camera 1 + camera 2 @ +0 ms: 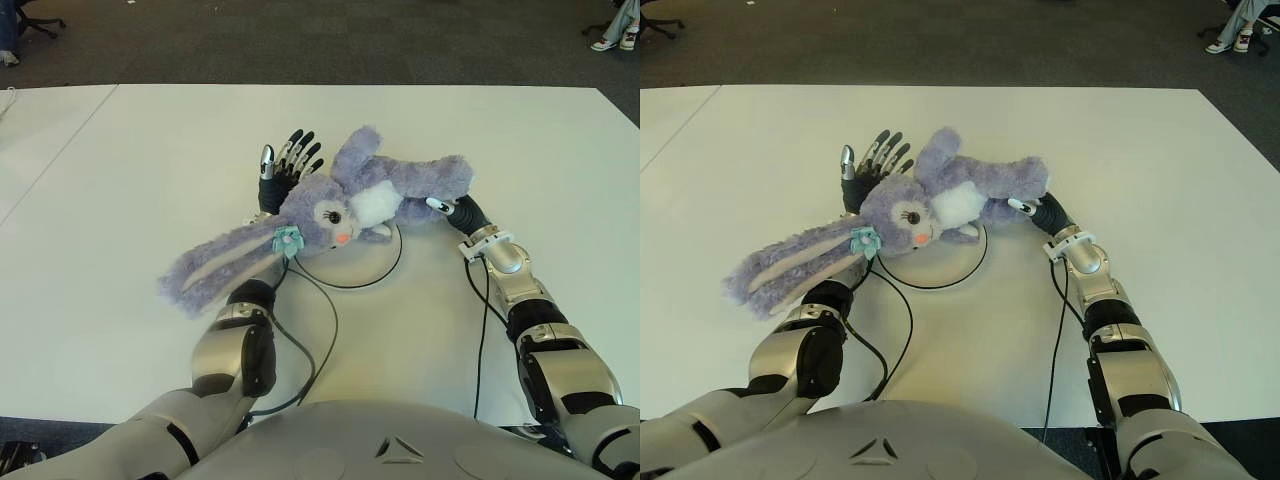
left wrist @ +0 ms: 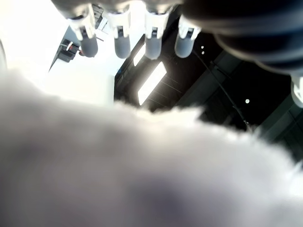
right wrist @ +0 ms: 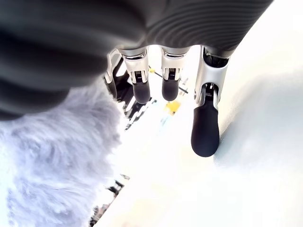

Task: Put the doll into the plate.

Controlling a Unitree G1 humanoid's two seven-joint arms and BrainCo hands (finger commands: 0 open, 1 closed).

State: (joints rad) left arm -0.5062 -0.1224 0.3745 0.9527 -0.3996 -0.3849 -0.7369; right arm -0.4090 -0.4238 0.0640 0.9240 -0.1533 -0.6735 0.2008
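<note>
Left hand sits palm-up under the doll's head end at the plate's far-left edge, fingers spread straight and unclenched, the purple bunny doll lying across it rather than gripped. Doll lies on its side over the far part of the white plate on the white table, long ears trailing off to the left past the rim and over the left forearm, legs pointing right. Right hand is at the doll's leg end, just right of the plate, fingers extended and loose alongside the fur, not closed on it.
</note>
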